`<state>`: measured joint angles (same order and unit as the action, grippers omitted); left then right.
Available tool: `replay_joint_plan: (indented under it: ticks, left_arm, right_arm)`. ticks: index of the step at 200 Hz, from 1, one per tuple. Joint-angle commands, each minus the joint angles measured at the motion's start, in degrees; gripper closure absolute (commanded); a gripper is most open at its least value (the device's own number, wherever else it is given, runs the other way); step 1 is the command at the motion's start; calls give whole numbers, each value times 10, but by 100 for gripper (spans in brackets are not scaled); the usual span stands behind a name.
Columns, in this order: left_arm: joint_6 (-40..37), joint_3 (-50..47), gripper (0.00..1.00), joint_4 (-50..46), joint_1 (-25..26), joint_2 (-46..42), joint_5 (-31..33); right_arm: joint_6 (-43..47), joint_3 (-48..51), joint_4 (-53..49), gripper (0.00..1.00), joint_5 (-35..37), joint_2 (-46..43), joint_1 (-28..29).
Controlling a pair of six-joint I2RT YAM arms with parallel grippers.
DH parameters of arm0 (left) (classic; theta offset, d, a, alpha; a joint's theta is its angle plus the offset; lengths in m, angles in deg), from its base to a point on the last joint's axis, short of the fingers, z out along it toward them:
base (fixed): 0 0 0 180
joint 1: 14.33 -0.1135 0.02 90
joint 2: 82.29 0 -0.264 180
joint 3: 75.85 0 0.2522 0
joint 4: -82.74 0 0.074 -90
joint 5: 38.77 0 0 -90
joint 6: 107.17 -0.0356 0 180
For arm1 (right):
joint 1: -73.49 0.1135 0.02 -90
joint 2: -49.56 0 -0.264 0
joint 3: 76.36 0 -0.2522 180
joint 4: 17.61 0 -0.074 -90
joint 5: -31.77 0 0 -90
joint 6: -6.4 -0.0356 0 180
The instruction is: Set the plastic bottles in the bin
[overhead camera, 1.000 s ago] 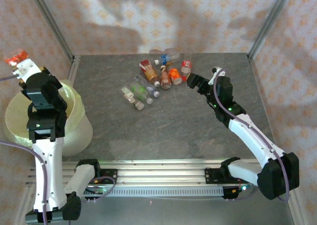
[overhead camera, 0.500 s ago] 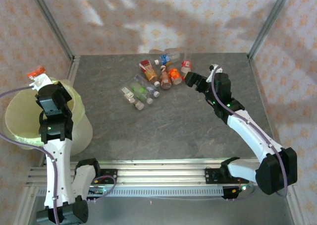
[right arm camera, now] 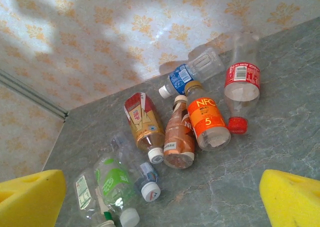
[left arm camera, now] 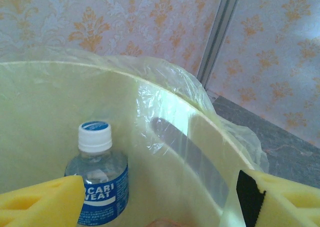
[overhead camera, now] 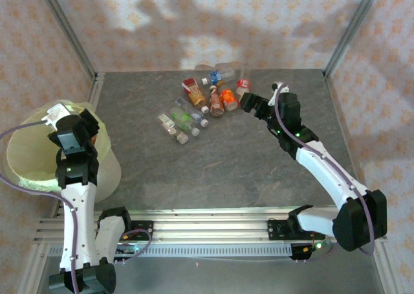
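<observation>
Now, left claw [left arm camera: 160, 202] released above the bin [left arm camera: 165, 132], drop your spread-open right claw [right arm camera: 160, 199] squarely across the orange-labelled bottle [right arm camera: 206, 118].

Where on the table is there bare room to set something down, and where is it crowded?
Bare: the table stretch between the plastic bottles and the near rail, and the strip between the bin and the bottles. Crowded: far centre, bottles bunched, the right gripper beside them.

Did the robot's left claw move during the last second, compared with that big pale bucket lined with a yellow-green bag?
Yes. The left gripper moved from beyond the far rim of the pale round bag-lined bin inward, over its opening.
</observation>
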<state>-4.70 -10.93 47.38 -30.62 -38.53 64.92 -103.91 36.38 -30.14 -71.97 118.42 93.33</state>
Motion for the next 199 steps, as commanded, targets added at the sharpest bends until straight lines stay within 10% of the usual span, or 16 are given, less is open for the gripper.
replay_joint_plan:
  ticks: [1,111,199]
  left_arm:
    - [21,4,18,-4,-5,0,0]
    - [171,215,2,-180,6,82,-154]
    - [197,342,0,-183,412,243,54]
  right_arm:
    - [11,-18,-2,1,6,1,1]
    - [-10,1,-1,0,15,-7,1]
    - [-24,69,3,1,97,-68,0]
